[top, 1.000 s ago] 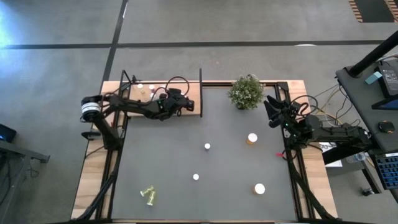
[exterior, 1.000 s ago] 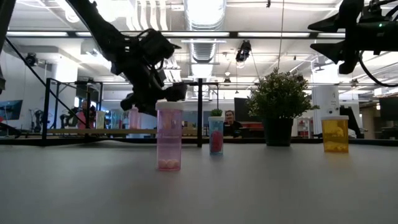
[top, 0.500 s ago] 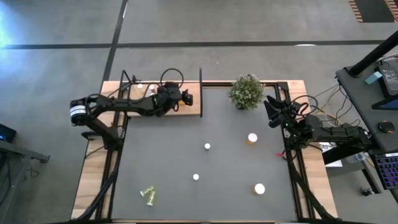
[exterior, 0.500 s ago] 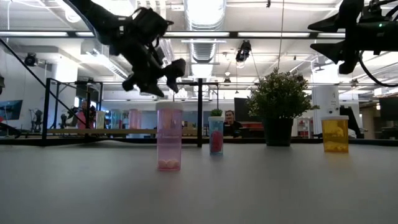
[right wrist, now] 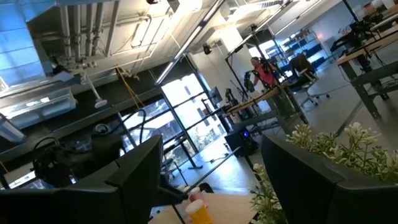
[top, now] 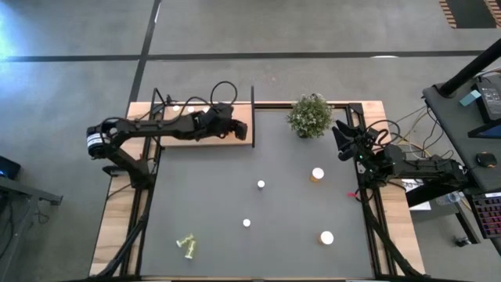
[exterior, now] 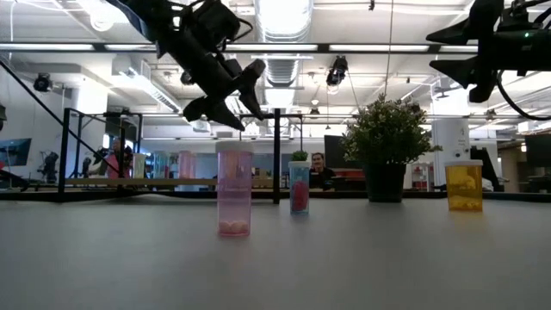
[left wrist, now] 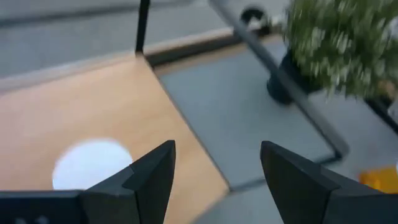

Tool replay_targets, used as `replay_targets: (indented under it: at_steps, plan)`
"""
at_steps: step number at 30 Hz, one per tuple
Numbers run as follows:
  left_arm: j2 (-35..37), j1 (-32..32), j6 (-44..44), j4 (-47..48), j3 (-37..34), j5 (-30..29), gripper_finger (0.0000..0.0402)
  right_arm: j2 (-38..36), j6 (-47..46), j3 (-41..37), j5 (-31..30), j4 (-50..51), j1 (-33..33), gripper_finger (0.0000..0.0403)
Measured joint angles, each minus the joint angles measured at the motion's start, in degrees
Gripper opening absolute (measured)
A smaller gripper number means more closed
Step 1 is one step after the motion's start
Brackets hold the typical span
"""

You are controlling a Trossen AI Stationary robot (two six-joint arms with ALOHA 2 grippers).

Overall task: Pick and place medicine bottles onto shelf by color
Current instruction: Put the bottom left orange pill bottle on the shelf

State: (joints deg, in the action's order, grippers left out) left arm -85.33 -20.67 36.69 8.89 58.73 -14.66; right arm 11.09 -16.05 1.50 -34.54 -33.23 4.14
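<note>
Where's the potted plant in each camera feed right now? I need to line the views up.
High view: potted plant at the far edge, right of the shelf.
Low view: plant right of centre.
Left wrist view: plant, blurred, beyond the shelf corner.
Right wrist view: leaves only.
Shared landmark: the shelf.

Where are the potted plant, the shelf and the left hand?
potted plant [top: 310, 115], high view, on the middle of its foliage.
shelf [top: 244, 133], high view, on bare wood near its right end.
left hand [left wrist: 216, 168], left wrist view, midway between its open fingertips.
</note>
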Motion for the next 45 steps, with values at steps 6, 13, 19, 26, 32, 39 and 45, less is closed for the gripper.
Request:
replay_targets:
  at_steps: [6,13,19,26,32,39,45]
  plan:
    - [0.0,0.0,1.9,8.3,1.6,5.7,0.022,0.0,0.0,0.0,0.0,0.0,0.0,0.026]
    - [-3.3,-0.8,3.4,8.7,0.9,6.4,0.022,0.0,0.0,0.0,0.0,0.0,0.0,0.026]
    - [-6.5,-1.1,3.4,8.1,1.3,3.2,0.022,0.0,0.0,0.0,0.0,0.0,0.0,0.026]
    - [-6.8,-1.1,3.5,7.8,1.4,-3.2,0.022,0.0,0.0,0.0,0.0,0.0,0.0,0.026]
    - [-6.8,-1.2,3.5,7.9,1.4,-8.3,0.022,0.0,0.0,0.0,0.0,0.0,0.0,0.026]
    - [-6.8,-2.7,3.5,7.9,1.4,-9.9,0.0219,0.0,0.0,0.0,0.0,0.0,0.0,0.026]
    - [-6.8,-4.2,3.5,7.9,1.4,-11.0,0.0219,0.0,0.0,0.0,0.0,0.0,0.0,0.026]
